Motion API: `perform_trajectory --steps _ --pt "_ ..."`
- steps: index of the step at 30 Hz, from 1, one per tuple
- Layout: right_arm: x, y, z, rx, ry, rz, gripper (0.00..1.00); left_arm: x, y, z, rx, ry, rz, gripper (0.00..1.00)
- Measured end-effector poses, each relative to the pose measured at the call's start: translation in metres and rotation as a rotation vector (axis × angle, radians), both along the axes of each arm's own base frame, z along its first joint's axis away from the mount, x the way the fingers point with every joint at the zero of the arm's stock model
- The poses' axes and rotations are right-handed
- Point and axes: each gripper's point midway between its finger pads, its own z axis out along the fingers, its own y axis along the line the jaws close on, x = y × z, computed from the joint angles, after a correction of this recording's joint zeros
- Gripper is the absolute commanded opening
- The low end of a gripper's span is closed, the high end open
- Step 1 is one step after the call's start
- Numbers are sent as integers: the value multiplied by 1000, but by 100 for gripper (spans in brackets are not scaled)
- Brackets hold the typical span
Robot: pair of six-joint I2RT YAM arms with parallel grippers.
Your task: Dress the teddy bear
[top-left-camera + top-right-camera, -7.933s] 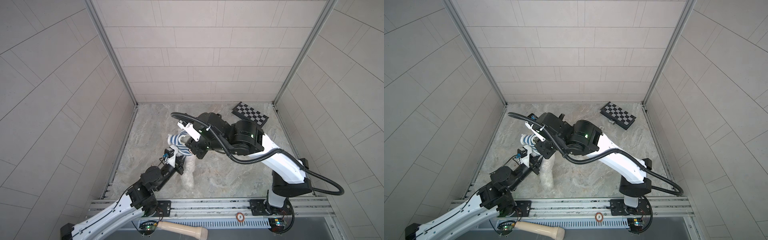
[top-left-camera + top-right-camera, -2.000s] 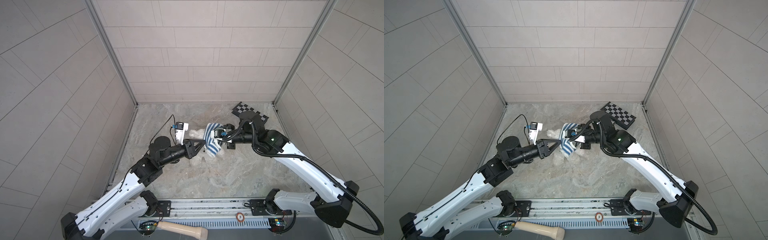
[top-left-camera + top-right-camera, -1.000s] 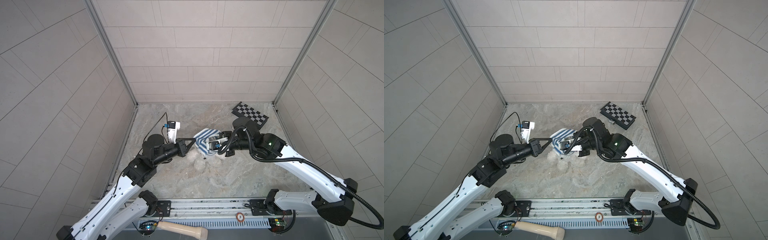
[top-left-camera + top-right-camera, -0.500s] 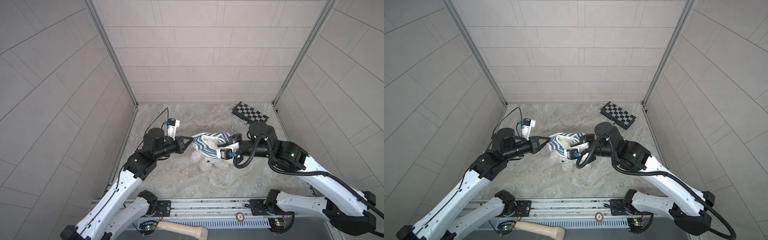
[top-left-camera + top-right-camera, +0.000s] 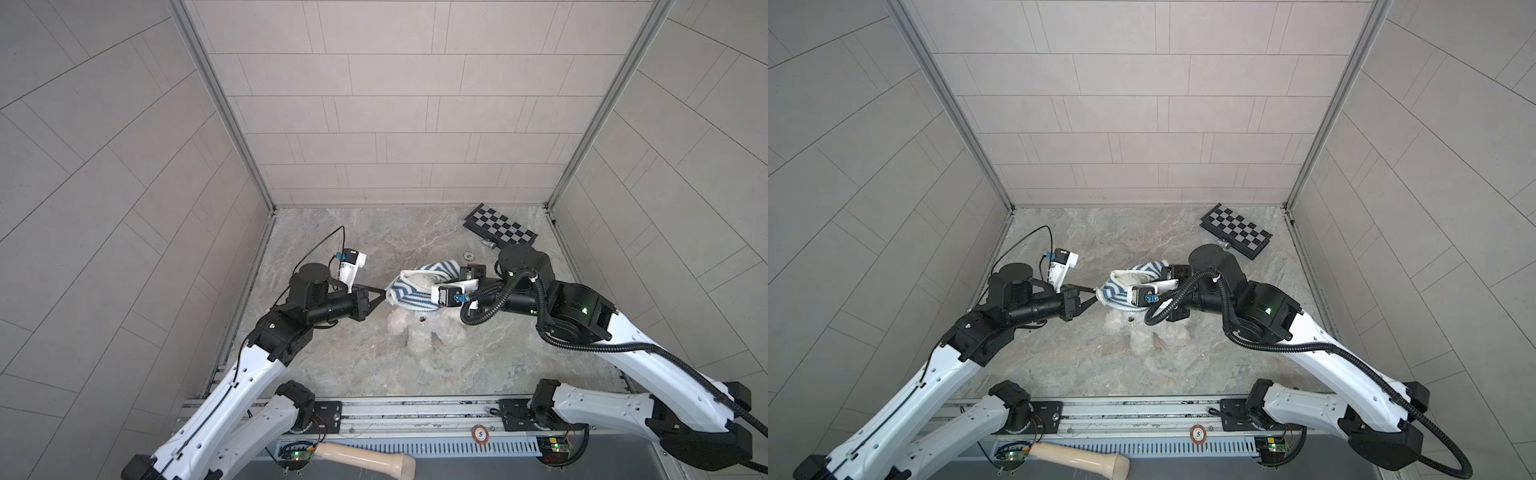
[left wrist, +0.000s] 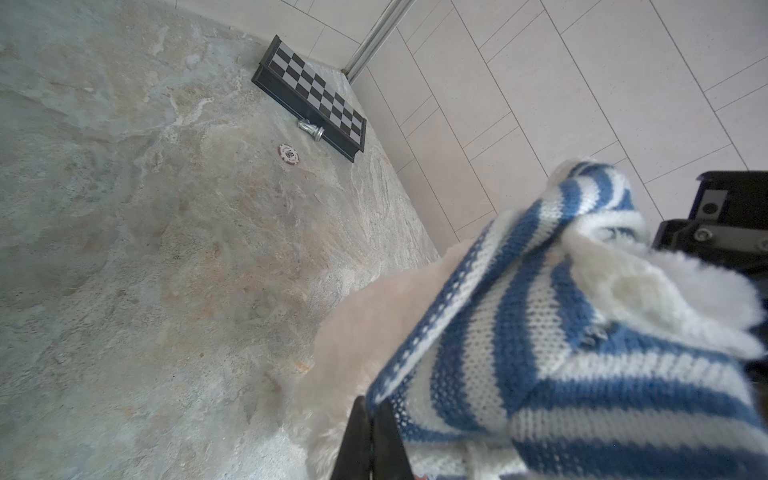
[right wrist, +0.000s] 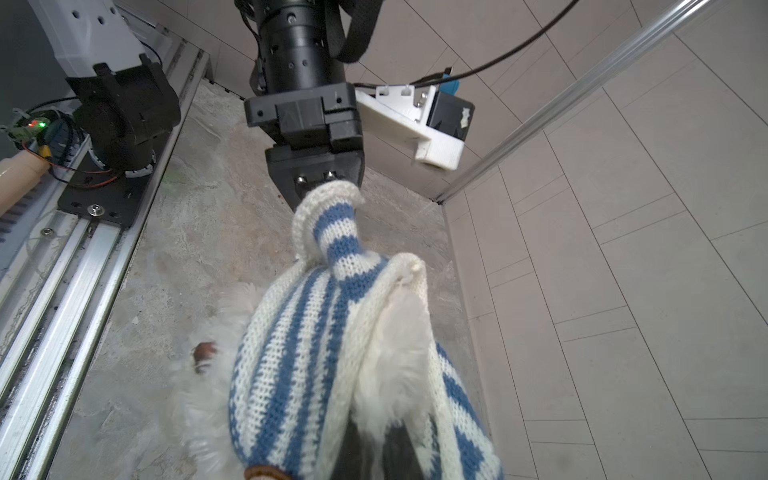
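Top views: left hand (image 5: 380,295) pressed together, pinching the edge of a blue-and-white striped knit shirt (image 5: 409,291) (image 5: 1119,291). Fluffy cream-white plush teddy bear (image 5: 424,334) (image 5: 1158,332) lies on the marbled stone bench (image 5: 353,365) just below that hand, upper end inside the shirt. Black-and-white chessboard (image 5: 500,228) well beyond it.

Left wrist: fingertips (image 6: 357,436) closed on the shirt hem, bear fur just beside. Red-and-white round chip (image 6: 288,153) and small silver chess piece (image 6: 309,128) far ahead, by the board.

Right wrist: right hand (image 7: 376,449) clamped on the opposite hem, fur bunched in. Shirt taut between both hands.
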Motion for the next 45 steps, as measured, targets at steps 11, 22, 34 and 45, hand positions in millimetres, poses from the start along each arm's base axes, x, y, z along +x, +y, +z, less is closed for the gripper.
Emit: perform_trajectory --steps 11,22,34,45 --pt "4 -1 12 67 22 -56 0 -4 5 -13 60 -39 -18 0" --pt "6 -2 18 133 87 -103 0 3 2 -28 97 -71 -40 0" --pt "9 -3 21 170 119 -136 0 16 -1 -35 136 -91 -21 0" --pt "0 5 29 198 125 -75 0 20 -41 -36 160 -90 -106 0"
